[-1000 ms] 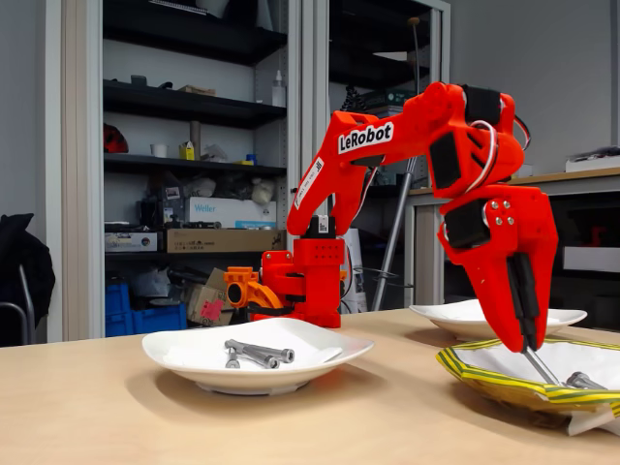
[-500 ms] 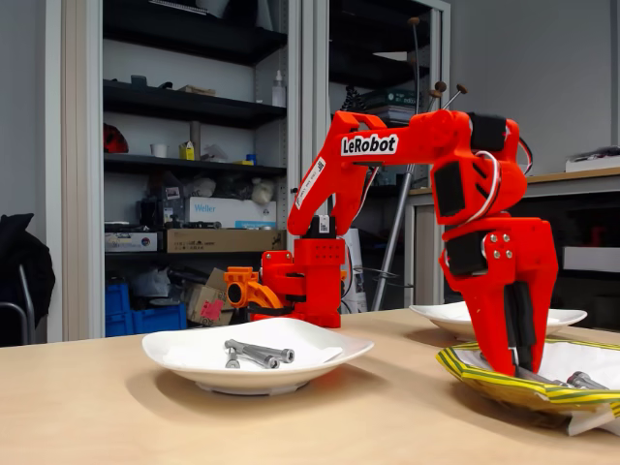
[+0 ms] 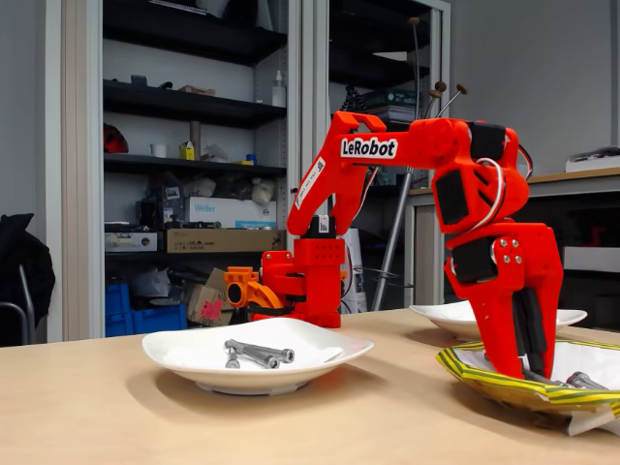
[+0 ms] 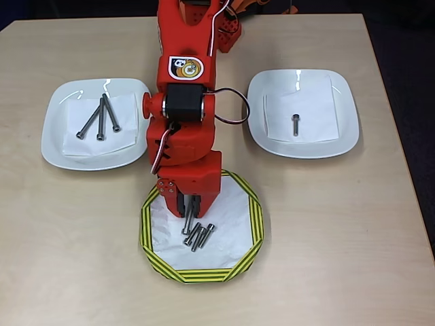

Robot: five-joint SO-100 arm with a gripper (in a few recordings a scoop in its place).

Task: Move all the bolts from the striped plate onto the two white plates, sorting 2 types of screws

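Jaws: we see the jaws (image 4: pixel 188 212) lowered into the striped plate (image 4: pixel 153 255), tips right at the head end of a long bolt (image 4: pixel 187 224); we cannot tell from either view whether they are closed on it or merely straddling it.
Striped plate: in the wrist view we count four bolts bunched just below the jaws, the long one and three shorter bolts (image 4: pixel 202 237) lying beside it, apparently touching.
Left white plate (image 4: pixel 54 149): three long bolts (image 4: pixel 100 117) lie fanned on its paper liner.
Right white plate (image 4: pixel 340 139): one short bolt (image 4: pixel 296 124) lies near the middle.
Progress: we judge the sort well under way, with four bolts left to move.
Risk, crowding: we think the tight bunch could let the jaws catch or drag a neighbouring bolt.
Risk, grip: a hold near one end may let the long bolt swing or slip out.
Risk, plate: the crinkled striped plate could shift on the table (image 4: pixel 340 272) if pressed.
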